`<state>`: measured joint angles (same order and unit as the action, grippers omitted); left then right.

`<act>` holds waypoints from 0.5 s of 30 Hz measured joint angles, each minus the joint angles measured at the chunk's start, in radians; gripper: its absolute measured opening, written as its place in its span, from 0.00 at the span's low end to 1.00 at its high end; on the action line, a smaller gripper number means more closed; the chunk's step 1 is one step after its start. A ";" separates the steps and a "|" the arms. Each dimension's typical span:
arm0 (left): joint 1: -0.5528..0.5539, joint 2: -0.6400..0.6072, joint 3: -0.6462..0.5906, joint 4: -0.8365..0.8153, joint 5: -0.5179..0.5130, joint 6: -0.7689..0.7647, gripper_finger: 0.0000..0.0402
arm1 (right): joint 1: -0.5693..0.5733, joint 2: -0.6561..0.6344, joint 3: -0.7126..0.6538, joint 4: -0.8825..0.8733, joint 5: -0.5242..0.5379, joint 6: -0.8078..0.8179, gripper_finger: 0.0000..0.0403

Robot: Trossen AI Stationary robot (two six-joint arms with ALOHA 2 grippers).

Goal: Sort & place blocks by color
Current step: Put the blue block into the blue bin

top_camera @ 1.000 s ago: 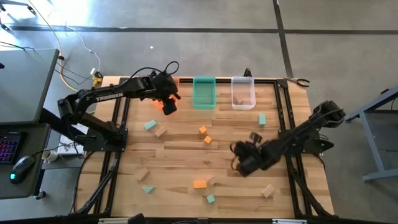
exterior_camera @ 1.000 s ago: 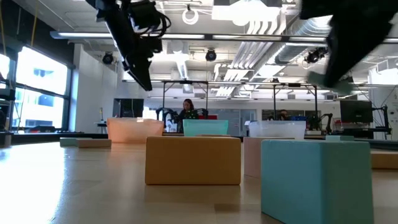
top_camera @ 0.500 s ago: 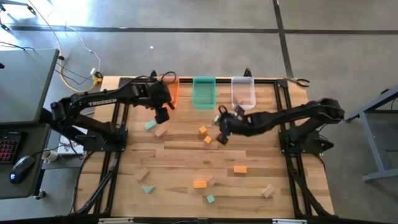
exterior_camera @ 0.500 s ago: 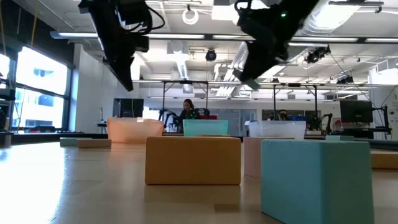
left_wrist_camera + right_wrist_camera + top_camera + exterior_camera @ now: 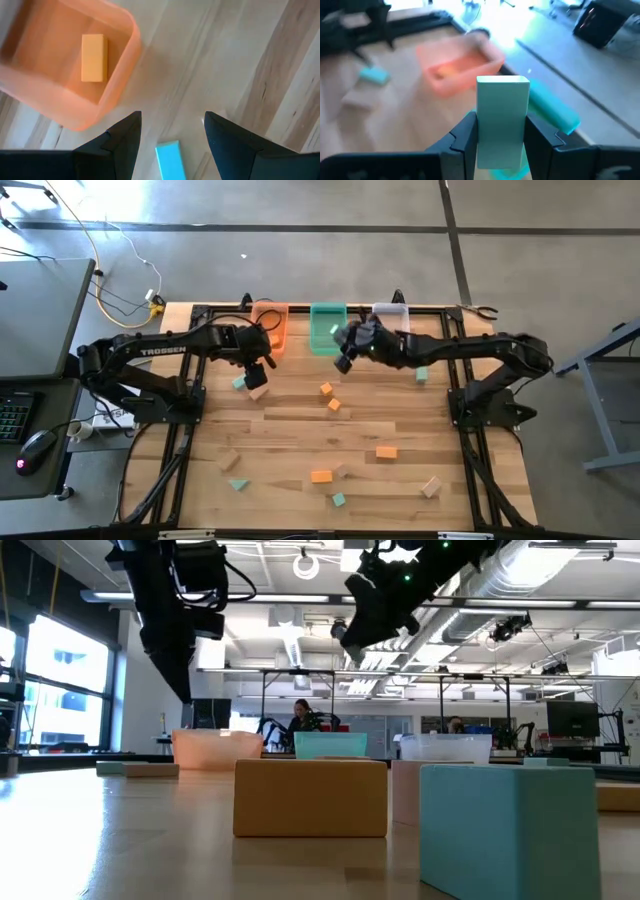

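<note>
Since half a second ago, the right gripper [image 5: 501, 145] has swung from mid-table to just beside the green bin [image 5: 326, 330], its fingers clamped on a teal block [image 5: 502, 120]. The left gripper [image 5: 170, 135], fingers spread and empty, has drawn back from the orange bin [image 5: 60, 70], which holds an orange block [image 5: 94, 57].

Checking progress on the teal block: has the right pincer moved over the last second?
Yes. In the high view the right pincer, shut on a teal block, went from the table's near right up to the green bin.
</note>
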<state>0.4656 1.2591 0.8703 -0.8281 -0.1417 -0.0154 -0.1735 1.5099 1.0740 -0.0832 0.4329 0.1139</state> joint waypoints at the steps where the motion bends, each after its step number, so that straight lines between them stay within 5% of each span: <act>1: -0.003 0.000 -0.002 0.006 0.000 0.002 0.51 | -0.015 0.003 0.000 0.021 0.000 -0.009 0.26; 15: -0.008 0.000 -0.004 0.039 0.000 0.044 0.51 | -0.165 0.215 0.000 0.210 -0.071 -0.017 0.26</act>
<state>0.4574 1.2591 0.8665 -0.7891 -0.1417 0.0289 -0.3382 1.7253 1.0744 0.1268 0.3618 0.0964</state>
